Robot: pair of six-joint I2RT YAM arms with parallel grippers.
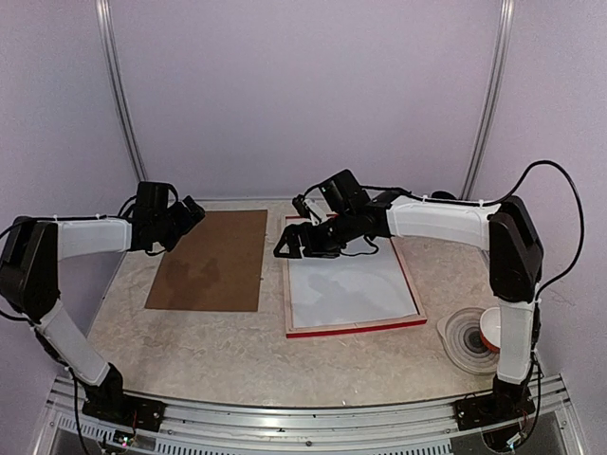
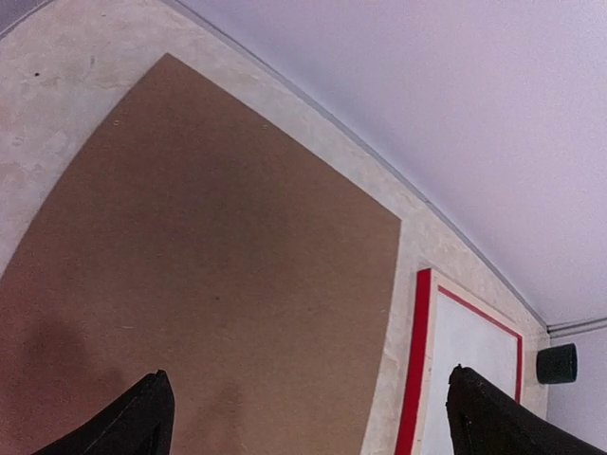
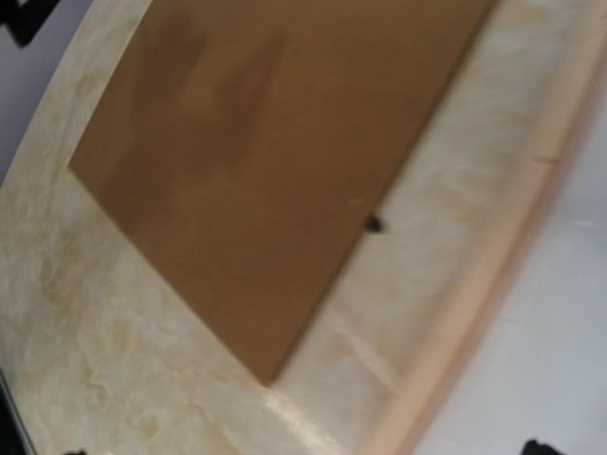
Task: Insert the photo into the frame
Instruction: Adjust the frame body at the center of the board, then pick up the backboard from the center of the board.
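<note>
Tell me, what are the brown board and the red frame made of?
The brown board looks like thin hardboard or stiff cardboard: it is flat, matte and evenly brown, with no grain showing. The frame looks like wood, with pale bare rails facing up and smooth red paint on its outer edge.

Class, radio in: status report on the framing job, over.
Left gripper, right gripper: jaws open, empty. Frame back-up, white sheet inside. Brown board beside it, clear of frame.

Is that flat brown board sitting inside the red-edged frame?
No, the flat brown rectangular board lies left of the red-edged wooden frame, with bare tabletop between them.
</note>
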